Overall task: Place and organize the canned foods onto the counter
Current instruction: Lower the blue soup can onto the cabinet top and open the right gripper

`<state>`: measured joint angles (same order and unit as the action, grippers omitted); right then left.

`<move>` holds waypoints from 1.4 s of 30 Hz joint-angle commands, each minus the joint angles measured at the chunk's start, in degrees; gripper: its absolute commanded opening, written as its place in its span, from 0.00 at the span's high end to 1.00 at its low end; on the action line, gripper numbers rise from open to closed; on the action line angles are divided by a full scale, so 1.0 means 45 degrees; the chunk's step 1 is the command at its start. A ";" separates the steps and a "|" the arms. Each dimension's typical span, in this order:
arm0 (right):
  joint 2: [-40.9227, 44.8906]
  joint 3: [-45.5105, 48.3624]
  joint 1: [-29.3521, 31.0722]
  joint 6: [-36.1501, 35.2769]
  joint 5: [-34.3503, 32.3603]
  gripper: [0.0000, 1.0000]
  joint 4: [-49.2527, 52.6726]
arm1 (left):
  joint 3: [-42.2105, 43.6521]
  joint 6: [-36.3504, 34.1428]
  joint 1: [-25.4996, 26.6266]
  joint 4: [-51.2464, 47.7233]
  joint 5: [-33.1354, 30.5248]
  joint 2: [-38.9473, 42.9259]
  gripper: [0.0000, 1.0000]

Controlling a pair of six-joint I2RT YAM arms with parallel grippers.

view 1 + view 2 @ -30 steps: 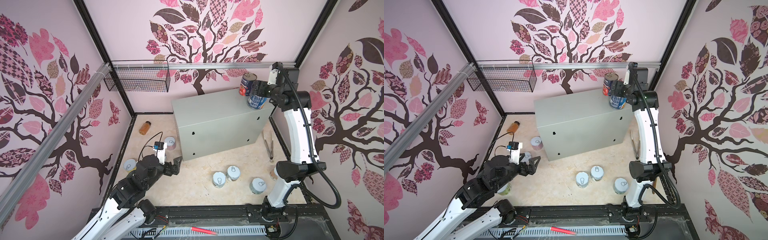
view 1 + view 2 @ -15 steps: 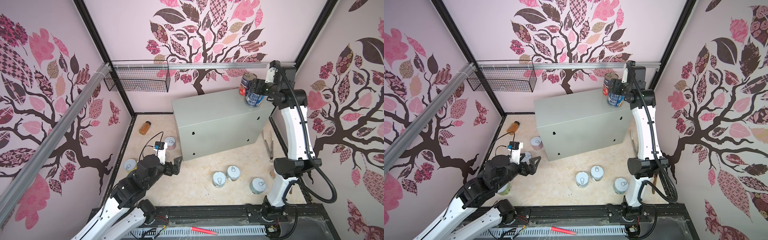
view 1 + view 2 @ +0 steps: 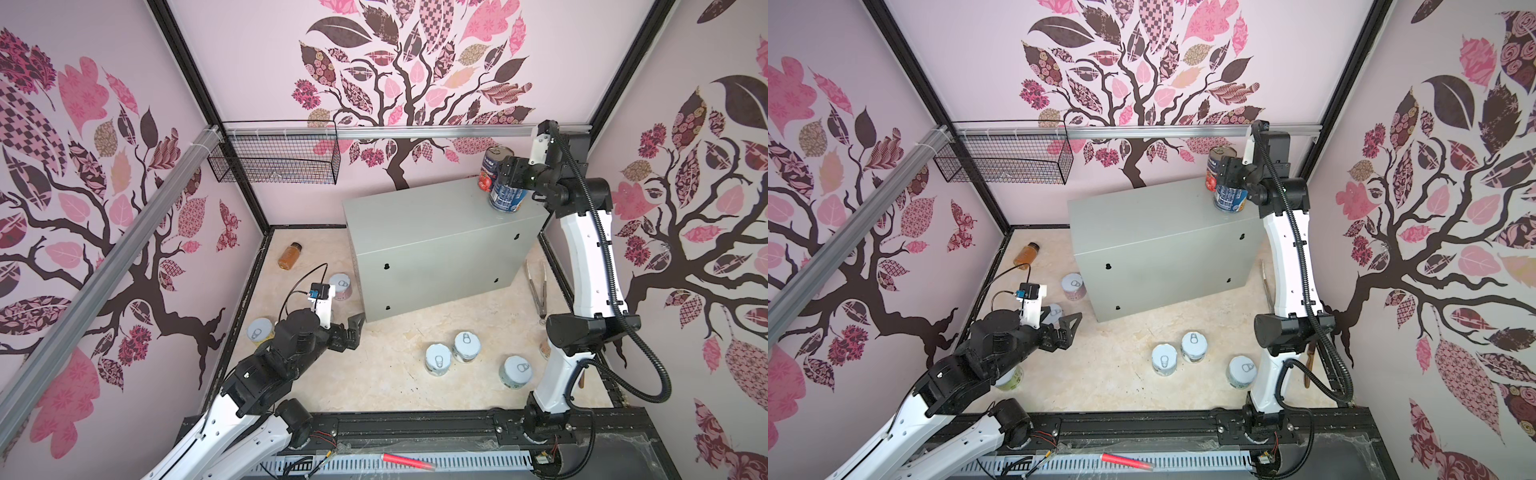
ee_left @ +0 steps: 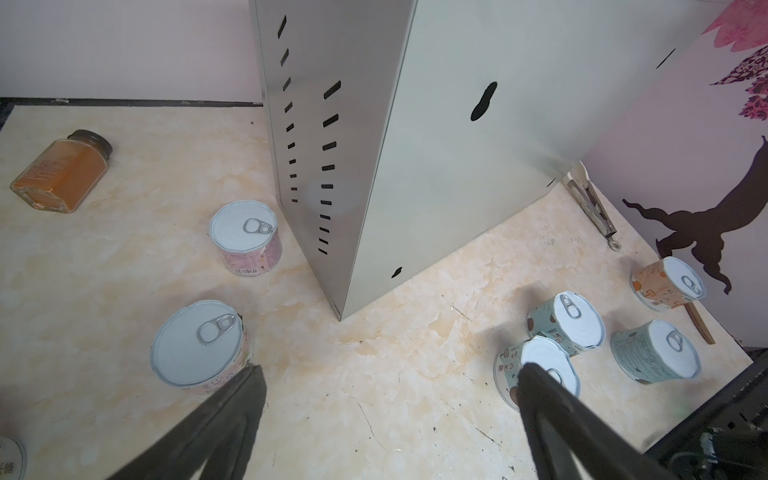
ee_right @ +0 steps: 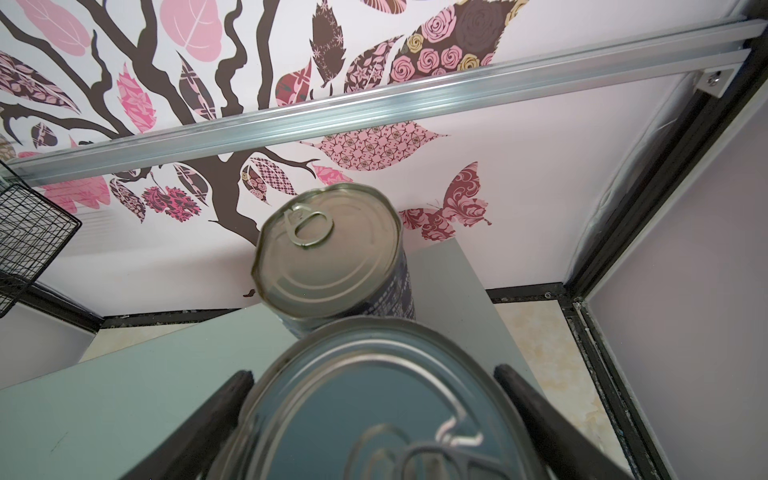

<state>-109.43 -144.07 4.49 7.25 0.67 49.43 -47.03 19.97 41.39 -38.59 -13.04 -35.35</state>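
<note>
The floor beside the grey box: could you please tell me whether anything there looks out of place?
The amber bottle lies on its side at the floor's far left; the short cans stand upright.

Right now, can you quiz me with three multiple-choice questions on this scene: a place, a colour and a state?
1. Where does the red-tomato can stand? A the floor; B the counter top; C the wire basket.
2. What colour is the label of the held can in the right gripper? A green; B yellow; C blue.
3. The left gripper is: A open, empty; B shut on a can; C shut on a bottle.

B, it stands at the counter's far corner. C, blue shows in both top views. A, its jaws stand wide apart with nothing between.
</note>
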 commanded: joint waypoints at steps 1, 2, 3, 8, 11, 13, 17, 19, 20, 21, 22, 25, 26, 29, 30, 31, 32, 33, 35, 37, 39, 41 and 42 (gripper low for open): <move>-0.0395 -0.0424 0.0113 -0.0002 0.0259 0.17 -0.0406 | 0.0348 -0.0121 -0.0037 0.0131 -0.0149 0.0022 0.02; -0.0375 -0.0378 0.0153 -0.0093 0.0281 0.14 -0.0428 | 0.0353 -0.0121 -0.0034 0.0130 -0.0142 0.0035 0.02; -0.0351 -0.0312 0.0173 -0.0116 0.0282 0.12 -0.0457 | 0.0351 -0.0121 -0.0056 0.0132 -0.0149 0.0028 0.02; -0.0351 -0.0257 0.0175 -0.0146 0.0284 0.07 -0.0471 | 0.0352 -0.0140 -0.0051 0.0127 -0.0150 0.0075 0.02; -0.0366 -0.0268 0.0180 -0.0145 0.0282 0.06 -0.0463 | 0.0352 -0.0139 -0.0055 0.0132 -0.0150 0.0111 0.02; -0.0361 -0.0271 0.0176 -0.0135 0.0282 0.05 -0.0468 | 0.0365 -0.0160 -0.0056 0.0122 -0.0169 0.0105 0.02; -0.0356 -0.0298 0.0182 -0.0165 0.0189 0.00 -0.0446 | 0.0354 -0.0160 -0.0056 0.0099 -0.0225 0.0127 0.02; -0.0280 -0.0297 0.0184 -0.0194 0.0111 0.00 -0.0452 | 0.0352 -0.0160 -0.0054 0.0100 -0.0242 0.0131 0.02; -0.0234 -0.0293 0.0183 -0.0204 0.0079 0.00 -0.0456 | 0.0350 -0.0160 -0.0056 0.0099 -0.0257 0.0129 0.02; -0.0181 -0.0270 0.0192 -0.0204 0.0021 0.00 -0.0453 | 0.0350 -0.0160 -0.0056 0.0100 -0.0267 0.0122 0.02; -0.0122 -0.0256 0.0178 -0.0204 -0.0044 0.00 -0.0462 | 0.0352 -0.0157 -0.0068 0.0099 -0.0267 0.0122 0.02; 0.0071 -0.0213 0.0184 -0.0175 -0.0145 0.00 -0.0510 | 0.0362 -0.0250 -0.0114 0.0167 -0.0247 0.0107 0.02; 0.0160 -0.0210 0.0188 -0.0117 -0.0148 0.00 -0.0561 | 0.0348 -0.0274 -0.0124 0.0177 -0.0246 0.0103 0.02; 0.0293 -0.0268 0.0180 0.0008 -0.0168 0.00 -0.0716 | 0.0353 -0.0267 -0.0154 0.0158 -0.0286 0.0122 0.02; 0.0303 -0.0347 0.0180 0.0030 -0.0186 0.00 -0.0714 | 0.0365 -0.0252 -0.0154 0.0148 -0.0305 0.0146 0.02; 0.0328 -0.0394 0.0175 0.0061 -0.0187 0.00 -0.0722 | 0.0371 -0.0242 -0.0153 0.0149 -0.0320 0.0162 0.02; 0.0414 -0.0354 0.0175 0.0104 -0.0192 0.00 -0.0810 | 0.0377 -0.0257 -0.0154 0.0128 -0.0373 0.0194 0.02; 0.0528 -0.0255 0.0179 0.0128 -0.0153 0.00 -0.0934 | 0.0387 -0.0239 -0.0154 0.0125 -0.0416 0.0199 0.02; 0.0697 -0.0196 0.0174 0.0166 -0.0146 0.00 -0.1118 | 0.0391 -0.0238 -0.0154 0.0104 -0.0496 0.0237 0.02; 0.0852 -0.0266 0.0175 0.0206 -0.0148 0.00 -0.1183 | 0.0410 -0.0238 -0.0153 0.0099 -0.0557 0.0224 0.02; 0.1090 -0.0266 0.0174 0.0223 -0.0119 0.00 -0.1237 | 0.0406 -0.0202 -0.0144 0.0101 -0.0627 0.0205 0.02; 0.1396 -0.0201 0.0174 0.0209 -0.0147 0.00 -0.1220 | 0.0400 -0.0146 -0.0154 0.0062 -0.0710 0.0164 0.02; 0.1559 -0.0129 0.0179 0.0205 -0.0133 0.00 -0.1241 | 0.0393 -0.0087 -0.0154 0.0052 -0.0750 0.0132 0.02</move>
<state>-108.14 -143.94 5.08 7.68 0.62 45.56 -46.70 19.49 40.95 -38.63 -15.35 -34.72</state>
